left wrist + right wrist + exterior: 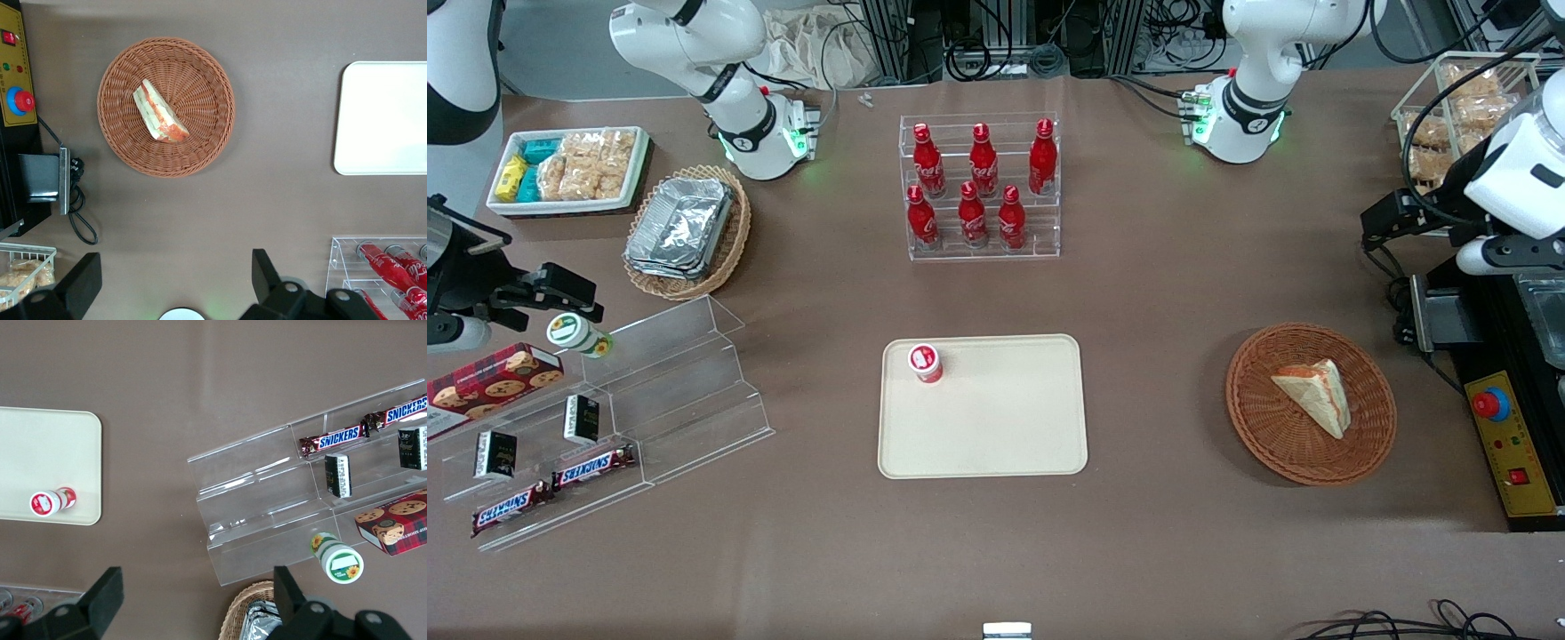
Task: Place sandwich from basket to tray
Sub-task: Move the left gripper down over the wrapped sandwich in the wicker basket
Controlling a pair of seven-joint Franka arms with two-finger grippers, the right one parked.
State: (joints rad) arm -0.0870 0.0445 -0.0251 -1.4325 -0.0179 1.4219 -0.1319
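Observation:
The sandwich (1312, 394) (160, 113), a pale wedge with an orange-red edge, lies in the reddish-brown wicker basket (1263, 418) (200, 87) toward the working arm's end of the table. The beige tray (996, 427) (387, 120) lies flat at the table's middle, with a small red-and-white cup (926, 362) standing on it. My gripper (1392, 220) (173, 283) hangs high above the table, farther from the front camera than the basket. It is open, fingers wide apart, with nothing between them.
A clear rack of red cola bottles (983, 191) stands farther from the front camera than the tray. A black and yellow control box with a red button (1503, 436) sits beside the basket. A clear stepped shelf with snacks (605, 418) and a tan basket of foil containers (689, 231) lie toward the parked arm's end.

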